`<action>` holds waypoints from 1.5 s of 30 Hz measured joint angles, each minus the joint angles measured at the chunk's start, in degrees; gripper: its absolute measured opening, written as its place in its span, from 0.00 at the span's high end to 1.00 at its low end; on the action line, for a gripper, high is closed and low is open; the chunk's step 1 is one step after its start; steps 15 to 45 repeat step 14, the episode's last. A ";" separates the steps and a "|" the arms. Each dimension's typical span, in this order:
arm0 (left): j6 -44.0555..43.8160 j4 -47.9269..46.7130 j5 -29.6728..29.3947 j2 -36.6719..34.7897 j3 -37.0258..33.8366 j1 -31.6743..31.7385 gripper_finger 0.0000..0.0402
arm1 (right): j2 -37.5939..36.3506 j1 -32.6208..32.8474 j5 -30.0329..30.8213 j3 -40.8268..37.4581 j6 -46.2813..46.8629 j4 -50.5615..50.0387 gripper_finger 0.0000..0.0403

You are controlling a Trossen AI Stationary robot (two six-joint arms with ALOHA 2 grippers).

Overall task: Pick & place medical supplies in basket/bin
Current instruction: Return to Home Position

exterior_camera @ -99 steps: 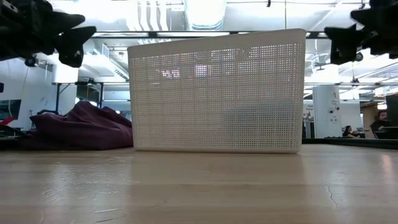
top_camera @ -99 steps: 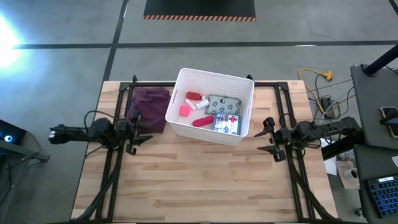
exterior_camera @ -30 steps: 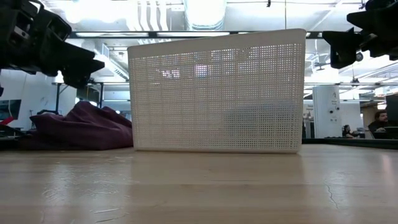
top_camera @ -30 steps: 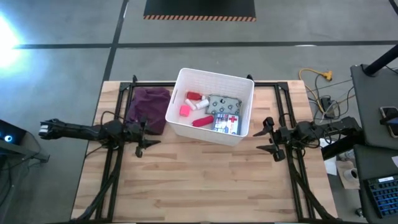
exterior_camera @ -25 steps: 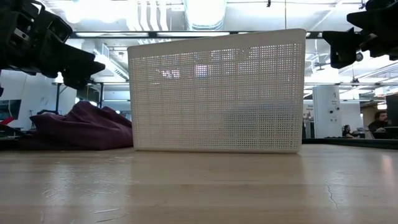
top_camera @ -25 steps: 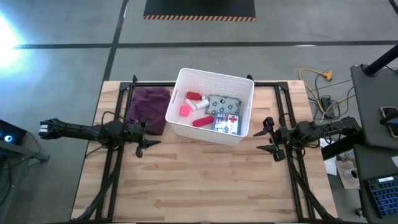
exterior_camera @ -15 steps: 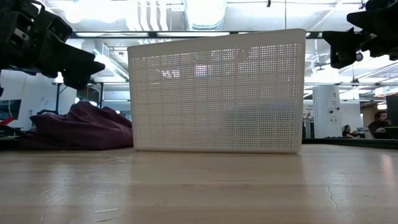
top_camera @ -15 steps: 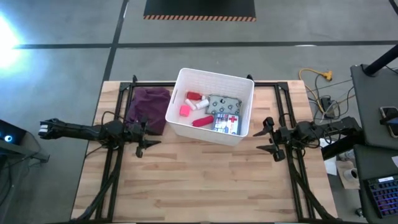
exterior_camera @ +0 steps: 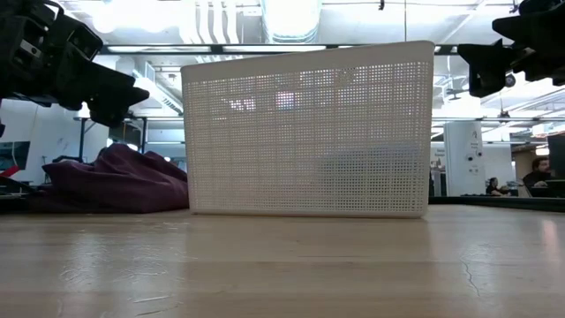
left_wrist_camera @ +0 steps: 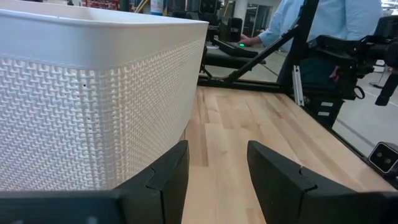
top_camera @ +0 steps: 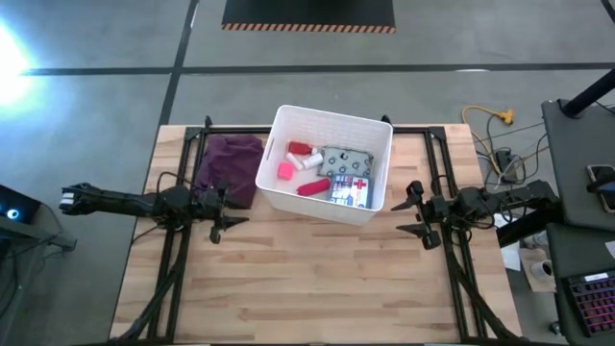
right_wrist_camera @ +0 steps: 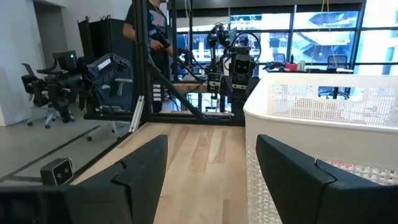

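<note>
Though mesh-walled white, bin [top_camera: 317,204] with red, pink, blue-white supplies [top_camera: 325,173]; left gripper [top_camera: 231,211], right gripper [top_camera: 411,210] wide, empty.

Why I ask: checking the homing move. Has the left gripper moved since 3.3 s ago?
Yes. Against the white bin, the left gripper now sits lower and closer in the low view; it has held there for the last second.

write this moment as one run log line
left end effector open, empty, left of bin | right end effector open, empty, right of bin | bin holds first-aid box, red tube, pink cube | purple cloth on table
</note>
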 joint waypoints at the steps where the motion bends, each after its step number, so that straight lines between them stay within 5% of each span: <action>1: 0.00 0.00 -0.01 0.00 0.00 -0.01 0.63 | 0.00 0.01 -0.02 0.01 -0.01 -0.01 0.41; 45: 0.00 0.00 0.01 0.00 0.00 0.00 0.63 | 0.00 0.00 -0.01 -0.01 0.01 -0.01 0.41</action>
